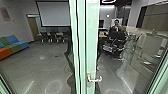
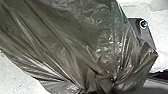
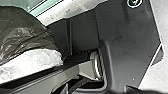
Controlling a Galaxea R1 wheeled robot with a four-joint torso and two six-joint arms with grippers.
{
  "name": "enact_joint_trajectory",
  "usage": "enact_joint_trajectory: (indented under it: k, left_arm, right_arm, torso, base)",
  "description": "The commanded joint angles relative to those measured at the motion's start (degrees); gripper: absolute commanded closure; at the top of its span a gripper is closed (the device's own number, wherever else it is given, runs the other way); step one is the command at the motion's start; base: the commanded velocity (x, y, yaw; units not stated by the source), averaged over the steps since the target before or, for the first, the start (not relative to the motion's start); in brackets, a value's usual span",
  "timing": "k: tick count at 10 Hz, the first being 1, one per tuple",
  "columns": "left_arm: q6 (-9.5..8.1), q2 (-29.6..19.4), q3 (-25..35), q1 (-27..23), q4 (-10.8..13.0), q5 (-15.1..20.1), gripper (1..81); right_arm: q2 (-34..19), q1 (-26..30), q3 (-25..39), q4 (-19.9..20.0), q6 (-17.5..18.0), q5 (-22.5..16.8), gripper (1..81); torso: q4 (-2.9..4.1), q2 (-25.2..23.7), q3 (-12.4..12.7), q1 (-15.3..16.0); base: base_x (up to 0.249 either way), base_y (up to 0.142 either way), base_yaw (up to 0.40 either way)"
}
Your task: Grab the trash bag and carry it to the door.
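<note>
Dark, see-through plastic, drawn into long shining pleats, makes up the trash bag [image 2: 72,47], which is near the robot, close in by its base, its folds gathering to a bunch. The gathering suggests that the left gripper bears it, yet I cannot tell whether either claw is spread, pressed together or pinching the film.

Straight ahead and near stands a glass door with a pale green frame [image 1: 91,42], a bent metal handle [image 1: 95,80] low on it. Beyond the glass, a person [image 1: 116,26] is far to the right, and a sofa of blue, green and orange blocks [image 1: 12,42] lies to the left.

The step in hand seems to be the carrying, close to its end. The next move calls for slow, square driving, with the thin bag kept clear of wheels and handle, lest it snag or tear.
</note>
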Motion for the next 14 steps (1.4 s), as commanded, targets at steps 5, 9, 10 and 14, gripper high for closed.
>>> enact_joint_trajectory:
  k: [5, 9, 10, 14]
  left_arm:
    - [0.68, -0.2, -0.1, -3.3, 1.4, 3.2, 81.1]
    - [0.59, -0.1, -0.2, -3.2, 1.3, 3.2, 81.1]
    - [0.59, 0.0, -0.4, -3.3, 1.3, 3.2, 81.1]
    - [0.59, 0.3, -1.0, -3.1, 1.2, 3.2, 81.1]
  right_arm:
    - [-0.2, 2.6, 0.6, 0.0, -0.1, -2.7, 1.0]
    - [-0.2, 2.5, 0.6, -0.1, -0.1, -2.7, 1.0]
    - [-0.2, 2.5, 0.6, -0.1, -0.1, -2.7, 1.0]
    - [-0.2, 2.4, 0.7, -0.3, -0.1, -2.7, 1.0]
  torso:
    - [0.0, 0.0, 0.0, 0.0]
    - [0.0, 0.0, 0.0, 0.0]
    - [0.0, 0.0, 0.0, 0.0]
    - [0.0, 0.0, 0.0, 0.0]
  base:
    - [0.0, 0.0, 0.263]
    - [0.0, 0.0, 0.193]
    - [0.0, 0.0, 0.183]
    - [0.0, 0.0, 0.175]
